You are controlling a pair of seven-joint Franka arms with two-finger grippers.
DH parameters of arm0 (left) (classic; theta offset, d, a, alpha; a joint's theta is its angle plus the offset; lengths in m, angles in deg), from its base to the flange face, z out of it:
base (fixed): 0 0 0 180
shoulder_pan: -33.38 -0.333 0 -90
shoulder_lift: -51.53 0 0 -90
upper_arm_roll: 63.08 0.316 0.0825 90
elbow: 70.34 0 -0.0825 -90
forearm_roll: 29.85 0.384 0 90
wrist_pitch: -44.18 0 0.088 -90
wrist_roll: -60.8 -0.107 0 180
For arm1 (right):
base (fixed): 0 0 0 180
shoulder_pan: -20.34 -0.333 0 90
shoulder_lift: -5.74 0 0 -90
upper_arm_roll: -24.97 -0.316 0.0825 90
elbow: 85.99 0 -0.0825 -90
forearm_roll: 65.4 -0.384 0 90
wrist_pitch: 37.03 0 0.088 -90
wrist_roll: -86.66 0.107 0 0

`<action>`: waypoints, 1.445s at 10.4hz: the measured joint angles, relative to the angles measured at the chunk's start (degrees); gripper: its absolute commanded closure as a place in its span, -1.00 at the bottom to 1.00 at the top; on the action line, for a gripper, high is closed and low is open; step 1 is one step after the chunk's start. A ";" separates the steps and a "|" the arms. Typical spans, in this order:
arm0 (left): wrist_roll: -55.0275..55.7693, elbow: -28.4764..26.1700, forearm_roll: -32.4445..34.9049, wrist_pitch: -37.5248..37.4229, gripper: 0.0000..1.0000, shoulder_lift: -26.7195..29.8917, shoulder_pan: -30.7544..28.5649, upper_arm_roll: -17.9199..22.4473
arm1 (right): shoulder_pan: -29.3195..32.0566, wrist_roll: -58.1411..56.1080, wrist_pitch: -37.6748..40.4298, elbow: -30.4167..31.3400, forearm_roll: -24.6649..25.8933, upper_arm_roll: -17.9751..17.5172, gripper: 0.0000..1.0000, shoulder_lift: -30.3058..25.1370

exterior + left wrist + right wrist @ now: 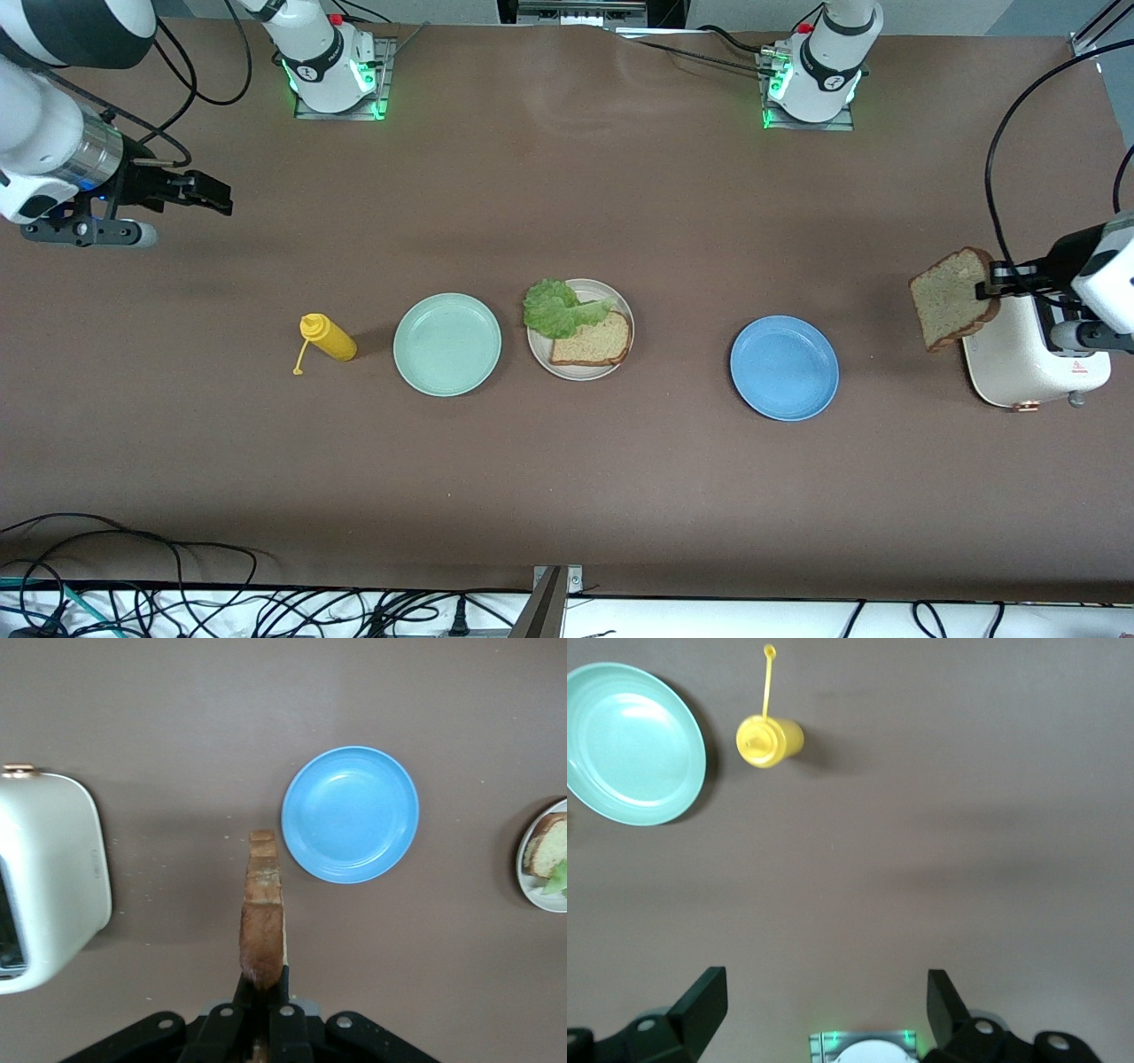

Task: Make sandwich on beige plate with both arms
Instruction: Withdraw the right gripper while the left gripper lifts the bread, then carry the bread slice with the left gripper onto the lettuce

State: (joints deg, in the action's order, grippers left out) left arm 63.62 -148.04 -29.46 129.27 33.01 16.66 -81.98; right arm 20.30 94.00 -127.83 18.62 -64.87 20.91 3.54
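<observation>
Front view, held item: a second bread slice [953,298] was seen pinched by one edge in the left gripper [994,282], up in the air beside the white toaster [1032,363] at the left arm's end of the table.
Front view, destination: the beige plate [620,306] was noted at mid-table, carrying a lower bread slice [592,341] with a lettuce leaf [558,307] laid partly on it and partly over the plate's rim.
Front view, key relation: the plate was judged to lie toward the right arm's end from the held slice, with the blue plate [784,368] between the two; the left arm was the one already loaded.
Front view, waiting arm: the right gripper [208,192] was recorded over bare table at the right arm's end, holding nothing.
Left wrist view, grip: the fingers [282,1014] were seen pressed together on the slice, which was viewed edge-on, its long axis running straight out from the gripper.
Left wrist view, surroundings: the blue plate was seen just past the slice's tip, and the beige plate's rim at the frame edge.
Right wrist view, gripper: the fingers [704,1001] were seen spread wide and empty.
Right wrist view, surroundings: a mint green plate [631,742] and a yellow squeeze bottle [771,740] were listed, standing apart.
</observation>
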 measured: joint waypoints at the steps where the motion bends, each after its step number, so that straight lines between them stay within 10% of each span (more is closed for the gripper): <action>1: 5.08 -0.06 -0.02 -0.06 1.00 -0.16 2.87 -0.07 | 0.04 0.46 0.18 0.00 1.37 -0.01 -1.00 0.00; 9: 14.74 -0.43 -27.65 14.45 1.00 -9.23 20.07 -0.21 | 0.61 0.40 0.26 -1.17 3.07 2.14 -1.00 -1.87; 15: -1.29 -0.50 -41.72 29.96 1.00 -20.37 28.69 0.23 | 2.86 0.20 0.40 -1.36 3.08 0.59 -1.00 -1.94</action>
State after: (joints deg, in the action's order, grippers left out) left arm 62.32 -148.54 -71.18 159.22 12.65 45.35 -81.75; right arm 23.17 94.20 -127.43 17.26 -61.78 21.49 1.60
